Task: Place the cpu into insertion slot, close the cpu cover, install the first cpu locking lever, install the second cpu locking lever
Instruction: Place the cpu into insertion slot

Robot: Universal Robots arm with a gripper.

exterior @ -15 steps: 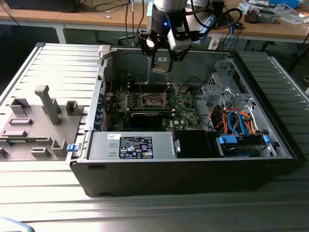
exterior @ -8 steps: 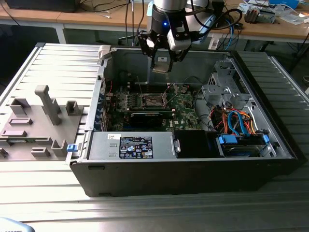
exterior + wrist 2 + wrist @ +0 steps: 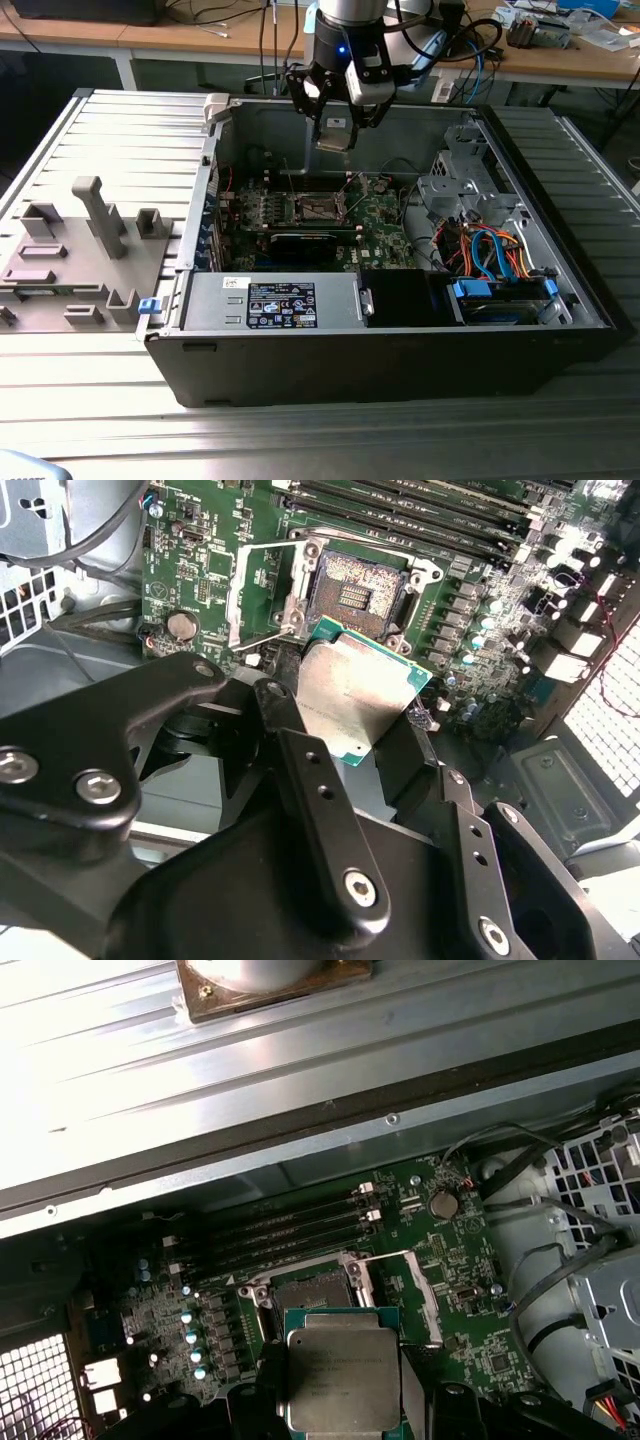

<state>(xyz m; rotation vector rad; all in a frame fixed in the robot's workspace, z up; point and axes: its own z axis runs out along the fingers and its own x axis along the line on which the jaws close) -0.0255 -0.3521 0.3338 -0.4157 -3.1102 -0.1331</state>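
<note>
Ribbed metal tabletop [image 3: 130, 130] carries an open computer case [image 3: 380, 360]. Working back from its near wall in the exterior view, a labelled power supply [image 3: 270, 300] comes first, then the green motherboard [image 3: 385, 225] lying flat on the case floor. In the middle of the board sits the insertion slot [image 3: 312, 208], bare, with the cpu cover [image 3: 292, 608] swung open to one side of it and the locking levers standing up. Above the far part of the board hangs the gripper [image 3: 332, 140], its fingers clamped on two opposite edges of the cpu [image 3: 343, 1380], which is held flat with its metal top toward the wrist. The slot lies below the chip and a little toward the exterior view's left, well apart from it in height. In both wrist views the dark socket peeks out just past the chip's leading edge. In the first wrist view the chip's sides look turned a little from the socket's, and the long memory slots [image 3: 280, 1230] run beyond it. A cluttered wooden bench [image 3: 200, 40] stands farthest back.
</note>
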